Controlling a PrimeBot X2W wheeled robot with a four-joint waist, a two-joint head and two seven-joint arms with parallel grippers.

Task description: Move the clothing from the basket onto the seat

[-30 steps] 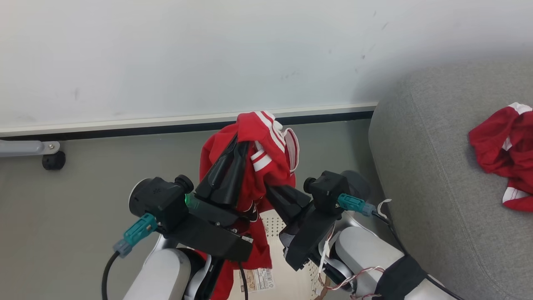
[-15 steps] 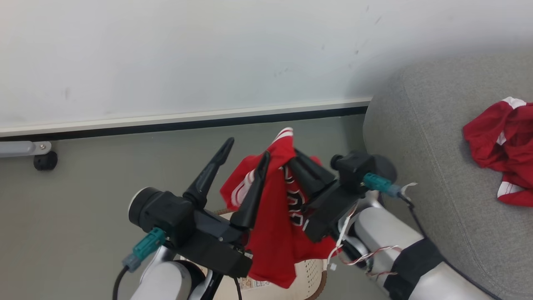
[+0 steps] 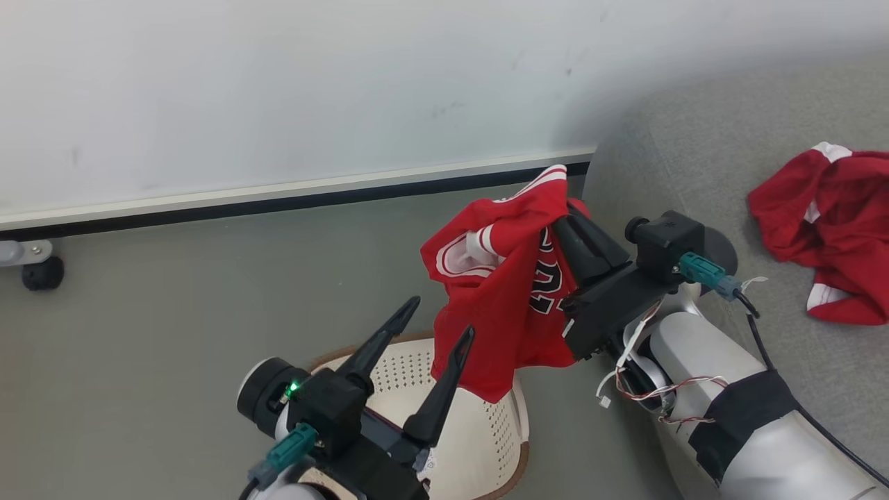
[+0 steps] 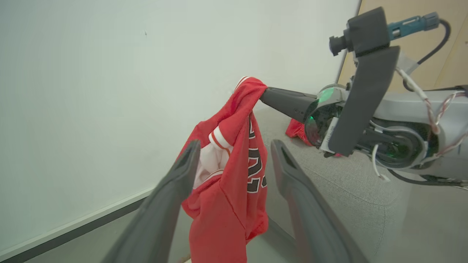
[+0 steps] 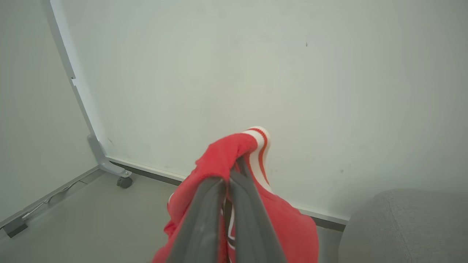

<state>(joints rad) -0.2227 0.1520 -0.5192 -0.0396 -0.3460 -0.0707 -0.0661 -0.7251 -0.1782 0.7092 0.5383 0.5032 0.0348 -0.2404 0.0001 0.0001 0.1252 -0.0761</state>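
Note:
A red jersey (image 3: 500, 298) with white trim and black numbers hangs from my right gripper (image 3: 564, 214), which is shut on its upper edge. It dangles over the floor just left of the grey seat (image 3: 694, 167). In the right wrist view, the right gripper (image 5: 234, 168) pinches the red fabric (image 5: 219, 155). My left gripper (image 3: 444, 316) stands open and holds nothing, over the cream-white basket (image 3: 496, 423). In its own view, the left gripper (image 4: 234, 146) frames the hanging jersey (image 4: 226, 204) without touching it. A second piece of red clothing (image 3: 826, 229) lies on the seat.
A white wall with a dark baseboard (image 3: 278, 201) runs behind the grey floor. A black caster (image 3: 42, 272) on a grey frame stands at the far left. The seat's rounded corner (image 4: 351, 190) lies close to my right arm.
My left gripper has opened, let go of the jersey and dropped back over the basket. My right gripper carried the jersey right, toward the seat. The camera has turned right.

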